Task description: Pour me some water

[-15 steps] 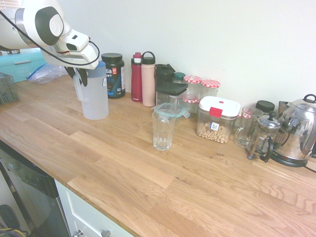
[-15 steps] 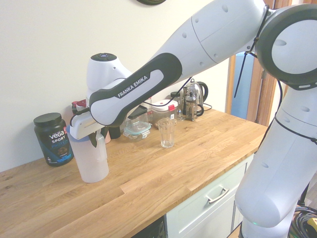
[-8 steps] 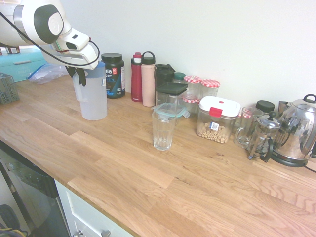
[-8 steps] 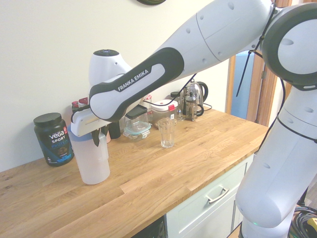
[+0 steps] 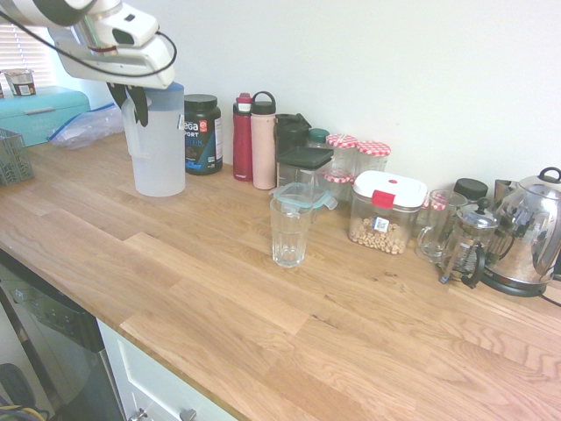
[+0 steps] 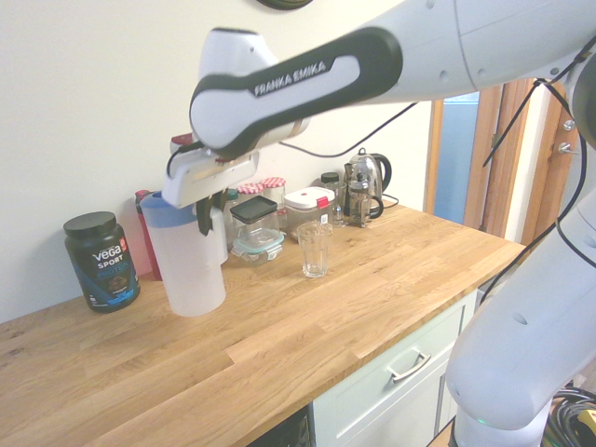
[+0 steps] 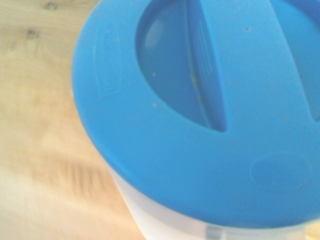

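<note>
Gripper (image 5: 135, 110) is clamping the pitcher handle (image 6: 220, 238); fingers are closing on it w/ little or no gap showing. Pitcher (image 5: 159, 145) is staying approx. vertical at the end of the ctr. near the teal box (image 5: 39, 116), w/ its blue lid (image 7: 165, 150) covering the top. Base clearance: cannot tell whether the pitcher is touching the ctr. (image 5: 210, 289) or hanging just above it. Wrist cam is facing the lid from close by.

Drinking glass (image 5: 289, 235) is standing upright on the ctr., well apart from the pitcher; its rim is facing up. Container w/ lt.-teal lid (image 6: 258, 246) is sitting near the glass, on the wall side.

Along the wall, the foll. items are standing: black Vega Sport tub (image 6: 102, 263), red bottle (image 5: 243, 140), pink bottle (image 5: 263, 145), jars w/ red-and-white lids (image 5: 372, 155), cereal container w/ white lid (image 5: 384, 215), French press (image 5: 471, 241) & s/s kettle (image 5: 526, 232). French press is standing just beside the kettle. Clear plastic bag (image 5: 88, 127) is lying by the teal box.
</note>
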Motion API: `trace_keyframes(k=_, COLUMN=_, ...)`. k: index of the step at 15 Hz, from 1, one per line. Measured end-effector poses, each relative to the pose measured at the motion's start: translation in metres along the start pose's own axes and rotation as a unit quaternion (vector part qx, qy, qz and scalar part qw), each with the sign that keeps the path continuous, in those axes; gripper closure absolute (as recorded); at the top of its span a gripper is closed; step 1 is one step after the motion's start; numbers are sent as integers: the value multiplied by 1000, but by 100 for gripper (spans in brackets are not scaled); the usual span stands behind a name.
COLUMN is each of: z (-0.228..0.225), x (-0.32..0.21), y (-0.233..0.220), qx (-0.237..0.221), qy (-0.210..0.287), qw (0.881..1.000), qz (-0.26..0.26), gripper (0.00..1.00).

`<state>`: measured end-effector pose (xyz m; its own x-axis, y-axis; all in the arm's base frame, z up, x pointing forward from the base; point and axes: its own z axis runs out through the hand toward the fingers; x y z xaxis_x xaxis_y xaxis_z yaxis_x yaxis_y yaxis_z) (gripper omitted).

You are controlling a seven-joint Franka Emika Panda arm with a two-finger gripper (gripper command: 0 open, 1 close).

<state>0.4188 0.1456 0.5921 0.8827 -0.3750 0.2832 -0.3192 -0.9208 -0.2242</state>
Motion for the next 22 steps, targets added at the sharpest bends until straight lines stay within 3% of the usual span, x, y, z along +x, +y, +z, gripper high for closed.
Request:
trace_keyframes(k=8, z=-100, x=98, y=138, qx=-9, qy=-41, qw=990, qz=-133, gripper=100)
trace_keyframes(k=13, z=-105, x=144, y=231, qx=-6, qy=-86, qw=970, qz=-228, gripper=100)
trace_keyframes(k=22, z=-116, x=164, y=332, qx=-26, qy=-96, qw=959, qz=-265, gripper=100)
